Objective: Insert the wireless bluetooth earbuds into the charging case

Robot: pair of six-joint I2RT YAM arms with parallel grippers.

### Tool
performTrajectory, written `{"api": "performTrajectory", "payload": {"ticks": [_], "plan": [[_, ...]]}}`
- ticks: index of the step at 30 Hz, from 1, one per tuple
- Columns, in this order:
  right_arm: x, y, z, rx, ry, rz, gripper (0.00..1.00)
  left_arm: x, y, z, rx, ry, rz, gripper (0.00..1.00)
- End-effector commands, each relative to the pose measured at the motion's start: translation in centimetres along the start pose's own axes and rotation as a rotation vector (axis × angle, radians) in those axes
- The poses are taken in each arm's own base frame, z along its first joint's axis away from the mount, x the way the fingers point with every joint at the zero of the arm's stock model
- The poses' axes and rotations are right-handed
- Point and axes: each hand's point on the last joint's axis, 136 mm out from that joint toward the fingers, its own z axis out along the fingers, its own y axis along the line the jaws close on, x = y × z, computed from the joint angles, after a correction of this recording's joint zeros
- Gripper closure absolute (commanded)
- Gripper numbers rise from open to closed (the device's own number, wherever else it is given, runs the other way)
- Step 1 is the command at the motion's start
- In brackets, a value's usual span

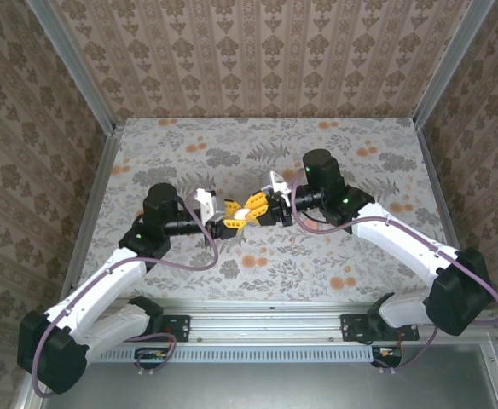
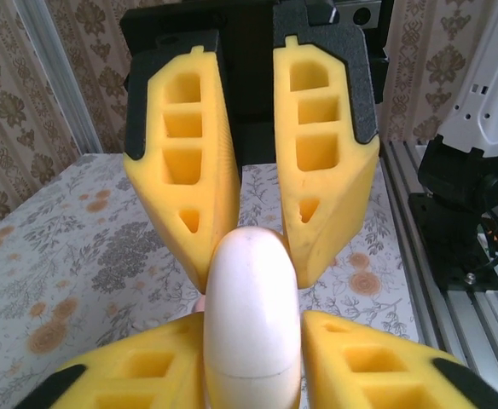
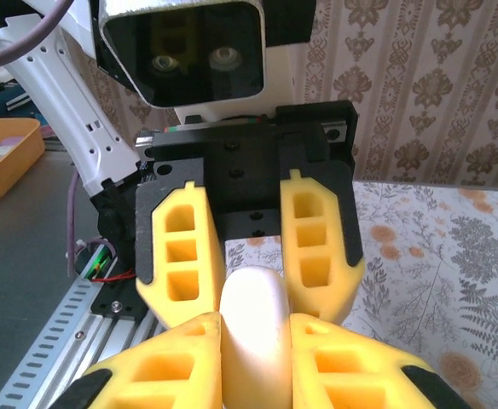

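Progress looks early, as far as can be judged. Above the flowered table (image 1: 189,145) the two arms meet nose to nose at mid-table, and both are busy with the charging case (image 2: 251,290) rather than with any earbud. The left gripper (image 2: 253,328) has its yellow fingers set narrow against both flanks of the case's near end. The right gripper (image 3: 254,322) is clamped narrow on the opposite end, so the white oval shell hangs between them, clear of the cloth.

What is left seems to be nearly all of it: getting the lid up, fetching the earbuds and seating them.

An orange tray (image 3: 14,170) sits on the dark surface off the table's edge, well apart from the grippers. It holds a few pale pieces, bluish and pinkish, too blurred to name. The case is the smaller container. The left wrist view shows a thin seam line round it with no gap, so it reads as closed. What lies inside it is hidden.
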Motion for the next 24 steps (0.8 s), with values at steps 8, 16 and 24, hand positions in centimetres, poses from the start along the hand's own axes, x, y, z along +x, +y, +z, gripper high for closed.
{"api": "performTrajectory", "payload": {"ticks": [8,16,24], "plan": [[-1.31,0.72,-0.59,-0.013,-0.037,-0.029,0.8,-0.27,-0.45,-0.03,0.017,-0.013,0.014,0.71],[-0.94,0.47,-0.48,-0.001,-0.023,-0.016,0.69,-0.51,-0.31,-0.06,0.011,-0.018,0.016,0.83],[-0.8,-0.08,0.05,0.012,-0.007,-0.007,0.5,-0.62,-0.31,-0.08,0.01,-0.019,0.016,0.83]]}}
